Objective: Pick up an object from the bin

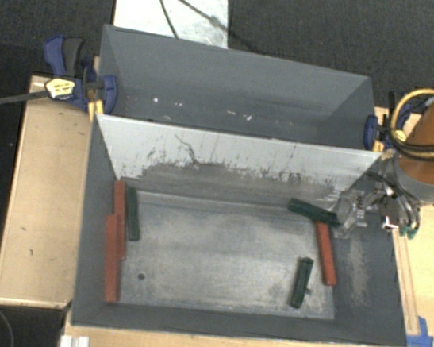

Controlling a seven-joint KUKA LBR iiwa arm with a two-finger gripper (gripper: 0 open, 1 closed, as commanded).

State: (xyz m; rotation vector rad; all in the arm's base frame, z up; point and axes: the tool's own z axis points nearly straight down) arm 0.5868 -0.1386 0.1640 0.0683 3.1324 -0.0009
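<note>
My gripper (pixel 355 210) hangs low at the bin's right wall, near the back right corner of the floor. Right beside it, to its left, a dark green bar (pixel 311 212) lies almost crosswise, its right end at the gripper. Just below that, a red-orange bar (pixel 326 255) runs down the foot of the right slope, its upper end close under the gripper. A second dark green bar (pixel 300 282) lies further toward the front, to the left of the red-orange one. I cannot make out anything held by the gripper.
Along the left wall lie two long red-orange bars (pixel 115 244) one after the other, with a dark green bar (pixel 132 215) beside them. The arm's orange cover stands over the right rim.
</note>
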